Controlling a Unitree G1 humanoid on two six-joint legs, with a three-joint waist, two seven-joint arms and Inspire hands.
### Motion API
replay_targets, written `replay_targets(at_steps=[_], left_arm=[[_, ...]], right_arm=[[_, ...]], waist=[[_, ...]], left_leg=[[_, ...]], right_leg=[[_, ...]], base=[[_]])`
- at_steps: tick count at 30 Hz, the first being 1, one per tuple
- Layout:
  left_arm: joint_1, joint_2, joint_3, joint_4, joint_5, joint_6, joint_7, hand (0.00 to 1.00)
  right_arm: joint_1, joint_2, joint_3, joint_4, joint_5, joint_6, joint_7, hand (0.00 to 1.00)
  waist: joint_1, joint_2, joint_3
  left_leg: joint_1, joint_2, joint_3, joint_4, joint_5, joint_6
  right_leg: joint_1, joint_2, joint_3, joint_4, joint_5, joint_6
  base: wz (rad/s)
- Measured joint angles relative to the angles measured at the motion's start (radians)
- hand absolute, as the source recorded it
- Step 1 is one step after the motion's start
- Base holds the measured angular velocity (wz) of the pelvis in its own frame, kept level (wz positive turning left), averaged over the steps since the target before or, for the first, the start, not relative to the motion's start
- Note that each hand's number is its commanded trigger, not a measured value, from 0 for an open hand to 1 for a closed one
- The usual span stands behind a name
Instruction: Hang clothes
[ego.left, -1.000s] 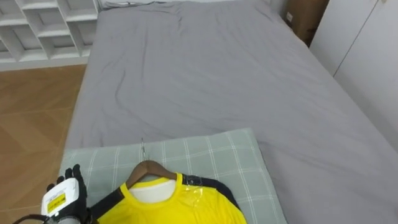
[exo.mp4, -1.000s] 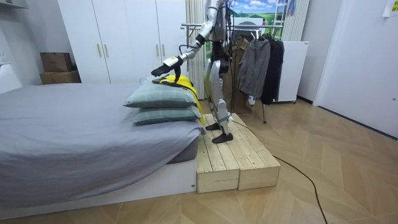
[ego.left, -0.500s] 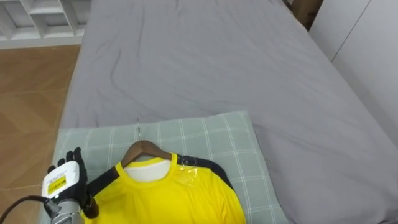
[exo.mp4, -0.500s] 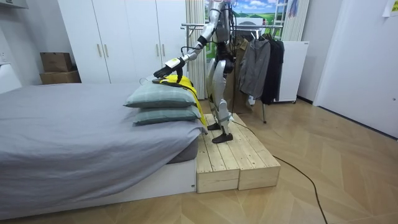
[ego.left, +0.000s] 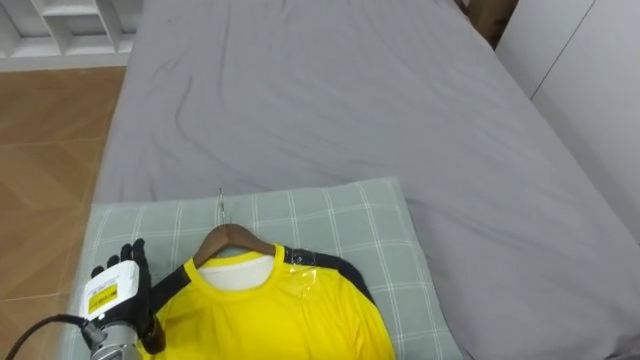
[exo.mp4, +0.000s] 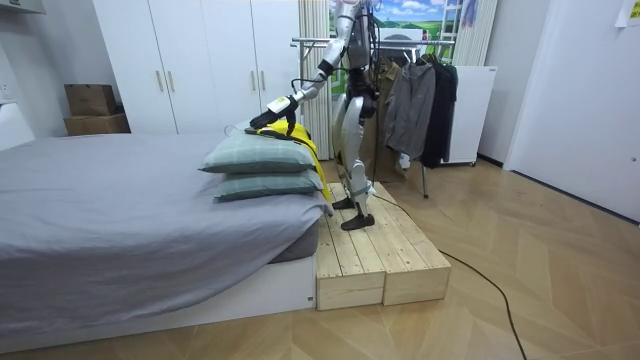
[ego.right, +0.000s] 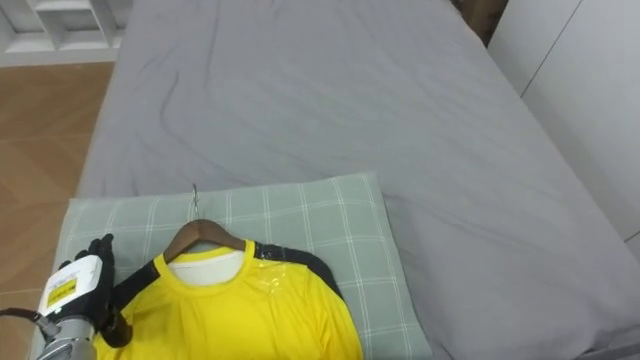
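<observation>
Logging left hand (ego.left: 118, 298) low at the eye views' left, sitting over the left edge of the pillow (ego.left: 335, 215), right against the black sleeve of the shirt (ego.left: 275, 320). Seeing the hand's back and open fingers, so it's loose, not clamped on cloth.

Going big to small:
- Noting bed (ego.left: 330, 100) under a wrinkled grey sheet, taking up most of both eye views.
- Noting pillow in pale green check, lying at the bed's near end.
- Noting shirt lying flat on that pillow, front up and running off the bottom edge. Bright yellow body, black sleeves and shoulder bands, white inside the collar, a glossy patch by the neck.
- Noting wooden hanger (ego.left: 232, 238) poking out of the neck opening.
- Noting thin metal hook (ego.left: 221, 204) pointing up the bed.

Comparing views:
- Getting from the room view alone: rack (exo.mp4: 312, 42) with dark garments (exo.mp4: 420, 100) behind the robot; wooden platform (exo.mp4: 385, 255) under its feet beside the bed; second pillow (exo.mp4: 265, 186) stacked beneath the first; arm reaching out over the stack.
- Getting from the eye views alone: white shelf (ego.left: 75, 20), hanger and collar detail.
</observation>
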Motion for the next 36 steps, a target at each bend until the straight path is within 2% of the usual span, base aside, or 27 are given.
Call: replay_targets(at_steps=[13,26,32,36], left_arm=[[0.0,-0.009,-0.018,0.002,-0.013,-0.027,-0.016,0.0],[0.0,-0.005,-0.017,0.001,-0.007,-0.028,-0.035,0.0],[-0.001,0.009,-0.018,0.001,-0.01,-0.025,-0.045,0.0],[-0.002,0.01,-0.017,0.001,-0.01,-0.023,-0.049,0.0]], right_arm=[[0.0,0.001,0.01,-0.013,0.003,-0.003,0.009,0.0],[0.01,0.004,0.029,-0.005,0.003,-0.009,0.033,0.0],[0.023,0.005,0.031,-0.005,0.016,0.001,0.053,0.0],[0.024,0.005,0.038,-0.005,0.027,0.001,0.062,0.0]], waist=[[-0.017,-0.004,0.0018],[-0.032,-0.013,0.0005],[-0.038,-0.017,-0.0007],[-0.038,-0.015,-0.001]], left_leg=[[-0.01,0.01,0.021,0.009,0.0,0.0],[-0.017,0.013,0.053,0.028,0.0,0.0],[-0.043,0.04,0.064,0.059,-0.018,0.007],[-0.057,0.045,0.071,0.074,-0.023,0.008]], right_leg=[[-0.021,0.003,0.016,0.013,0.0,0.0],[-0.043,0.005,0.04,0.035,-0.001,-0.001],[-0.06,0.018,0.038,0.039,0.005,-0.005],[-0.074,0.02,0.042,0.051,0.008,-0.006]], base=[[-0.03],[-0.06],[-0.04],[-0.05]])
